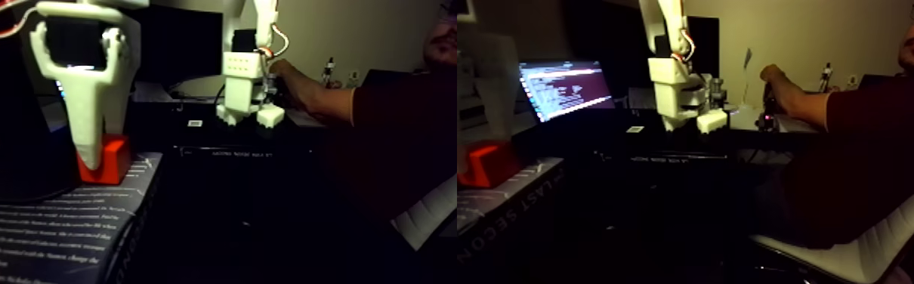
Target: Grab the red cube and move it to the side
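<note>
- In the fixed view's left half, the white gripper hung tip-down with its finger against the red cube; whether it was clamped on the block could not be told.
- The red cube sat on a dark printed book.
- Further right, a second white arm stood on the desk, a person's hand beyond it.
- In the right half, a laptop screen glowed.
</note>
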`<control>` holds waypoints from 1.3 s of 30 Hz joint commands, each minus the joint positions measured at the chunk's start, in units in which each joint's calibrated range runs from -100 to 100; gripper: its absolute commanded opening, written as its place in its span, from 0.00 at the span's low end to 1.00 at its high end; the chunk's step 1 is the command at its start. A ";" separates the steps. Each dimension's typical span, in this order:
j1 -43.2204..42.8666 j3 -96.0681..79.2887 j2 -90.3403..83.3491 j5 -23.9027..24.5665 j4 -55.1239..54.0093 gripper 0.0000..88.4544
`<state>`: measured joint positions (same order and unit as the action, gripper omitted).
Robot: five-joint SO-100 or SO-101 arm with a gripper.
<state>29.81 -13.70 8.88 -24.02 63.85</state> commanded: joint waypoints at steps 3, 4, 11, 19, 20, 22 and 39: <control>-0.66 0.23 -0.56 -1.26 0.25 0.38; -0.66 0.23 -0.81 -1.85 0.51 0.42; -0.66 0.23 -1.15 -3.80 1.18 0.43; -0.41 0.96 -7.70 -13.83 13.26 0.43; -0.41 1.23 -9.30 -15.72 16.13 0.43; -0.50 2.68 -12.66 -17.88 21.03 0.43; -17.57 0.32 -41.48 12.28 24.49 0.01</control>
<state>15.29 -10.89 -27.56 -19.09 89.88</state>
